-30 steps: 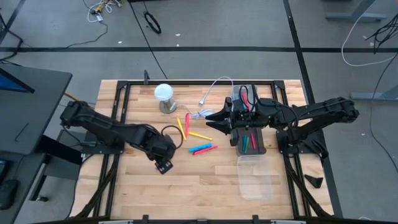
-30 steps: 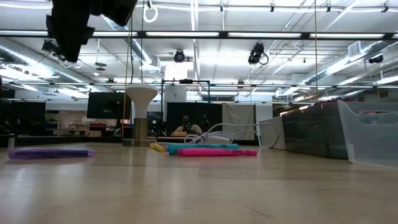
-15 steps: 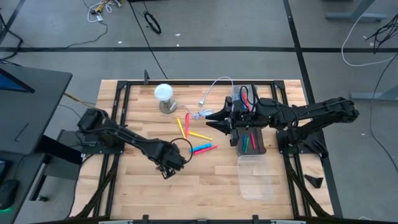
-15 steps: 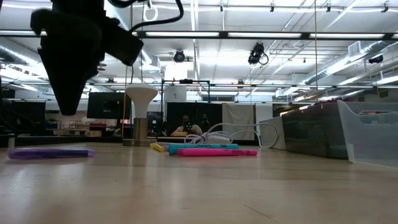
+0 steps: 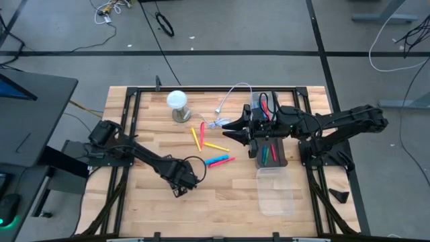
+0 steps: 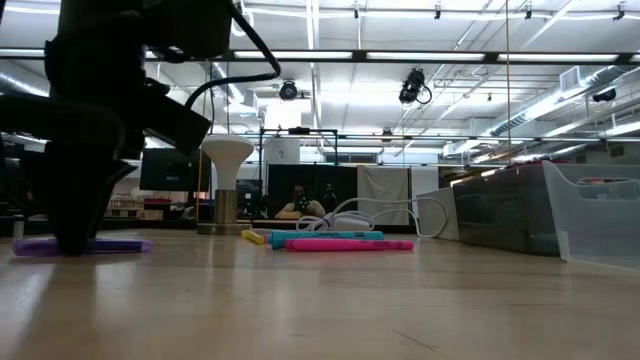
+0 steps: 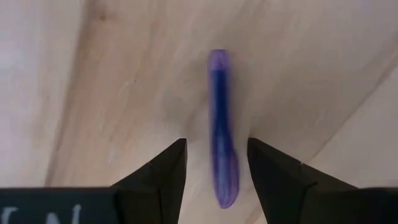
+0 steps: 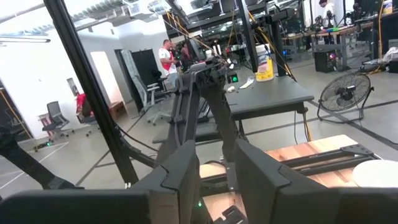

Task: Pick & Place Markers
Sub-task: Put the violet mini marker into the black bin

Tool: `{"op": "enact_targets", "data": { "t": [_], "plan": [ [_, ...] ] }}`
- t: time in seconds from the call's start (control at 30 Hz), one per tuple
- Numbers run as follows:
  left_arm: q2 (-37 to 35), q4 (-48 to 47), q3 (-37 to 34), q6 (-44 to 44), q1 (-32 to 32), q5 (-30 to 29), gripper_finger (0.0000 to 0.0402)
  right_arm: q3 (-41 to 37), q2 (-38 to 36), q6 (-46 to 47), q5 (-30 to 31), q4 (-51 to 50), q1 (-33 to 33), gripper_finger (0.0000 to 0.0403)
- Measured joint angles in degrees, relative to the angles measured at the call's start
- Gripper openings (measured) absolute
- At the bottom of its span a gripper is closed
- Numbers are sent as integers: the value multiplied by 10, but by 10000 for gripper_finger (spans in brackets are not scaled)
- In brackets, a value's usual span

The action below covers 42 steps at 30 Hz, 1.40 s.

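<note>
Purple marker (image 7: 220,127) lies flat on the bench (image 5: 148,205), its long axis running straight out between the fingers (image 7: 163,171) of the left hand (image 7: 214,165). Slim, glossy violet stick. Fingers part-open, straddling it, not gripping. Right hand (image 5: 228,132) hovers over the bench's middle, holding nothing; opening unclear.

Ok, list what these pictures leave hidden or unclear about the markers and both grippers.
- High view: the purple marker is hidden under the left gripper.
- Low view: the left arm covers one end of the purple marker.
- Left wrist view: the fingers straddle the marker with gaps showing; contact cannot be told.
- High view: the markers in the dark bin are too small to count.
- Right gripper: nothing visible between its fingers, which look apart.
</note>
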Motion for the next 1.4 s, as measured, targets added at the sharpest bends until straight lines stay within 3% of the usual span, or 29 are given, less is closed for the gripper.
{"op": "enact_targets", "data": {
  "t": [0.37,0.5,1.07,1.23,1.4],
  "plan": [
    [-4,42,-25,29,11,13,177,0,0,15,0,4,0,112],
    [-3,46,-26,36,25,51,175,0,0,15,0,6,0,112],
    [-2,59,-26,-9,44,84,47,0,0,30,0,5,0,112],
    [-26,63,-30,-5,39,72,43,0,0,30,0,5,0,112],
    [-99,61,-28,11,36,39,42,0,0,38,0,5,0,112]
  ]
}}
